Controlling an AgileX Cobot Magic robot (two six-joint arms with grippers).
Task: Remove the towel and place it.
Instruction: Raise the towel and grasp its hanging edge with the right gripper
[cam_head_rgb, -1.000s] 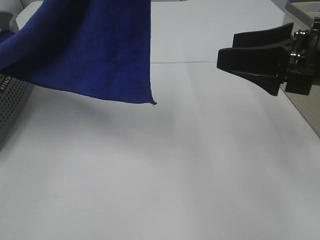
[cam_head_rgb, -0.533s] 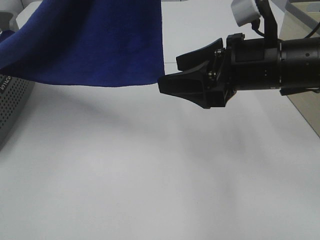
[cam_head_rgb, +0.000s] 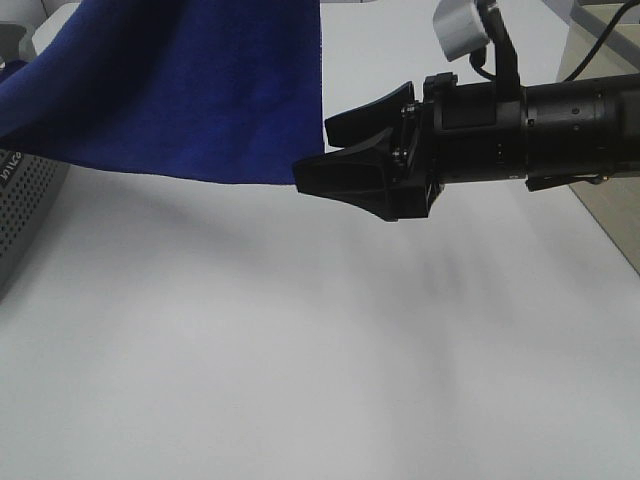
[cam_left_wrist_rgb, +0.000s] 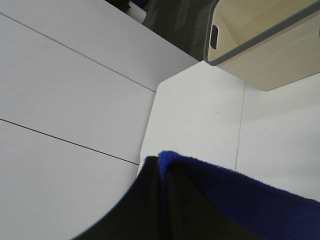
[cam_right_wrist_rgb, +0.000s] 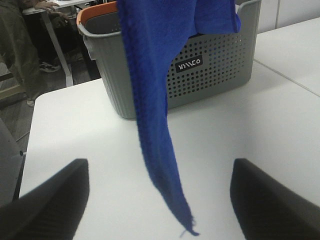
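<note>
Right arm enters the exterior high view from 3 o'clock and lies level, its wrist stretched toward 9 o'clock, a pale camera housing standing above it at 1 o'clock. The right gripper (cam_head_rgb: 312, 150) is released: its two black fingers are spread wide, one above the other, with nothing between them. The lower fingertip lies against the outline of the bottom corner of the towel (cam_head_rgb: 190, 90); whether it touches the cloth cannot be told from this view. In the right wrist view the towel (cam_right_wrist_rgb: 150, 100) hangs edge-on in line with the gap between the two fingers (cam_right_wrist_rgb: 47, 200), its frayed corner thread lowest and the cloth touching neither. The towel fills the 10 to 12 o'clock part of the exterior view, running out of frame at the top, its lower hem raised clear of the table (cam_head_rgb: 300, 350) and throwing a soft shadow beneath. Toward 9 o'clock the cloth trails over the basket (cam_right_wrist_rgb: 215, 75), which stands on the table. The left gripper (cam_left_wrist_rgb: 161, 167) is outside the exterior view; its wrist view shows the fingers clenched on a folded edge of the towel, with a beige bin (cam_left_wrist_rgb: 270, 55) beyond.
</note>
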